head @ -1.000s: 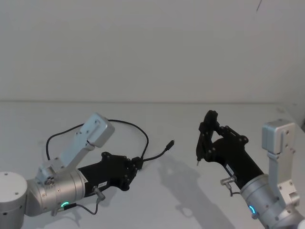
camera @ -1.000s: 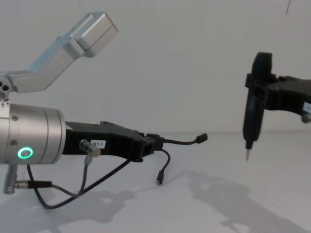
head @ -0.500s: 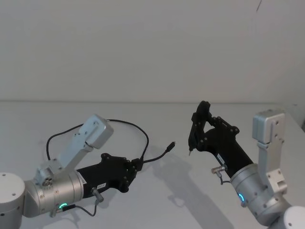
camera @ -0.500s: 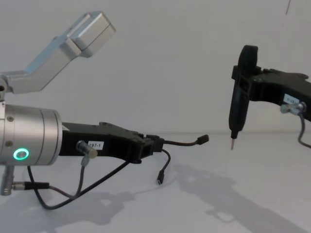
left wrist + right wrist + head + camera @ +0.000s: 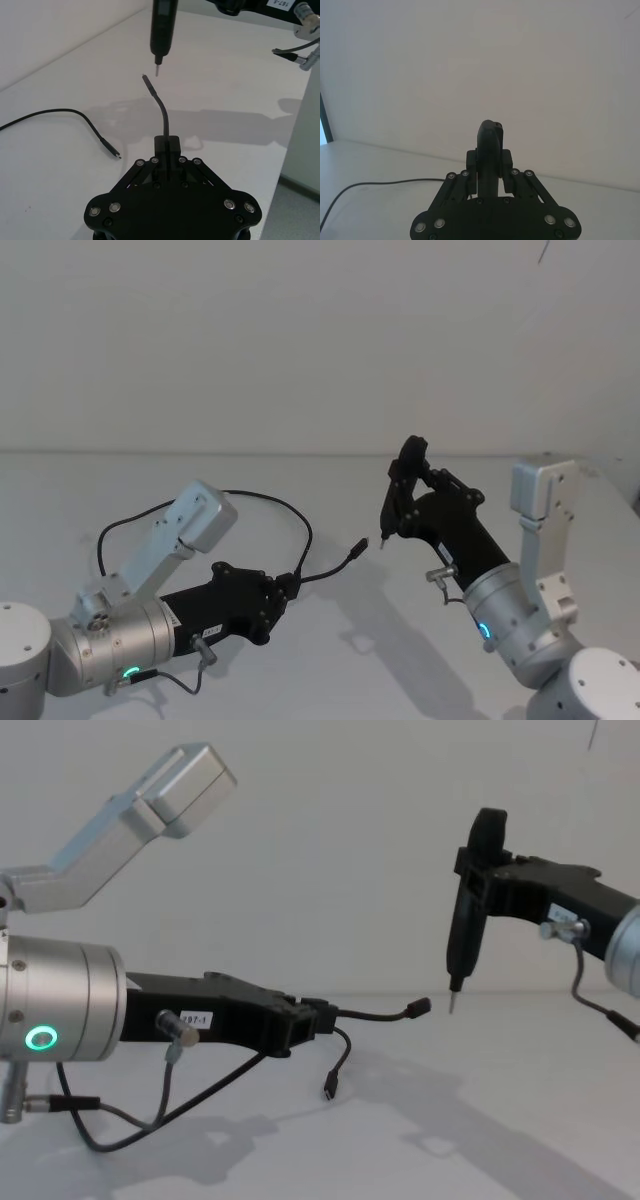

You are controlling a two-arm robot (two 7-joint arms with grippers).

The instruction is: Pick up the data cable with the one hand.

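Running in a long loop across the white counter [image 5: 330,660], data cable [image 5: 290,515] pinched near one end by the left hand [image 5: 290,585], pressed together on the cable just behind the plug. Sticking forward from that hand, a short stiff length of cable ending in a small plug [image 5: 421,1007] raised clear of the counter. Trailing the other way, the rest of the cable arcs back behind the left arm, with its far plug [image 5: 328,1092] hanging down toward the counter just below the left hand in the chest view. Seen from the left wrist, that loose plug [image 5: 114,154] lies on the counter beside the hand. Hovering close beside the raised plug, a black pointed tool [image 5: 468,905] clamped upright in the right hand [image 5: 408,502], metal tip [image 5: 157,71] aimed down, near the plug end but apart from it.
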